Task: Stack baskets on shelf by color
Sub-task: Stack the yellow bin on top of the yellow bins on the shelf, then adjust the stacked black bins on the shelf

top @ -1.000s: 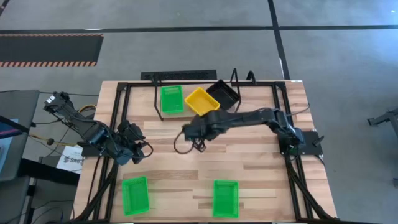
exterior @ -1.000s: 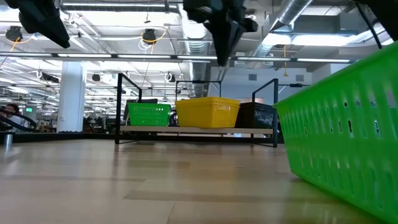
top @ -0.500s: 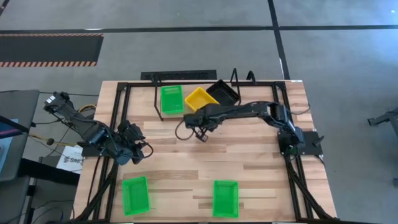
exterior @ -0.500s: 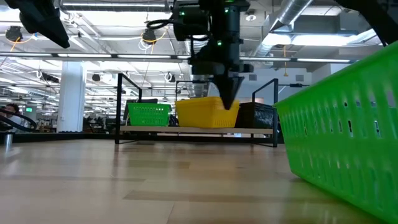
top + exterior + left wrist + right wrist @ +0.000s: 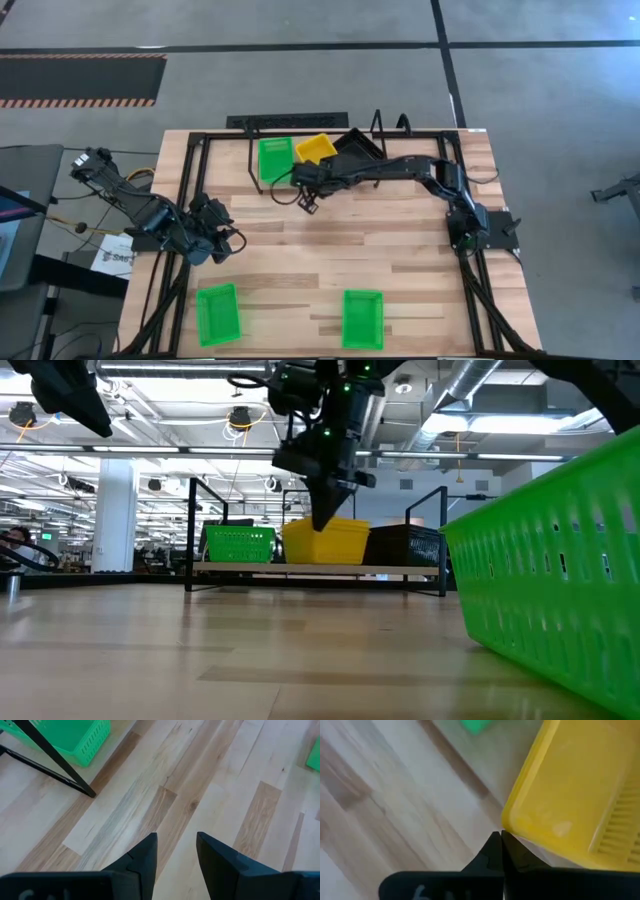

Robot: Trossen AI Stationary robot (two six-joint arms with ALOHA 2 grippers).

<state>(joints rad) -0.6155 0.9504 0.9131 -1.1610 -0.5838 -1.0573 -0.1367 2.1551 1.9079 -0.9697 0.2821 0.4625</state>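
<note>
On the shelf (image 5: 250, 568) at the table's far side stand a green basket (image 5: 276, 158), a yellow basket (image 5: 316, 148) and a black basket (image 5: 358, 145), the last two skewed. My right gripper (image 5: 500, 837) is shut, its tips at the yellow basket's near left corner, pointing steeply down. Two more green baskets (image 5: 218, 313) (image 5: 363, 318) rest on their bottoms near the table's front edge. My left gripper (image 5: 175, 855) hangs open over bare wood at the table's left (image 5: 222, 243). My right gripper meets the rim of the yellow basket's near left corner (image 5: 506, 822) with the tips of its shut fingers (image 5: 325, 520). They slant down from the near side. The basket stays bottom down on the shelf, turned out of line.
The nearest green basket fills the low view's right side (image 5: 560, 580). Black frame rails run along the table's left (image 5: 185, 200) and right (image 5: 455, 190) sides. Open wood lies between the shelf and the near baskets.
My right gripper has gone toward the table's far edge and leftward, sinking to the yellow basket's corner. The yellow basket has slid back and left on the shelf and turned; the black basket has stayed where it was.
</note>
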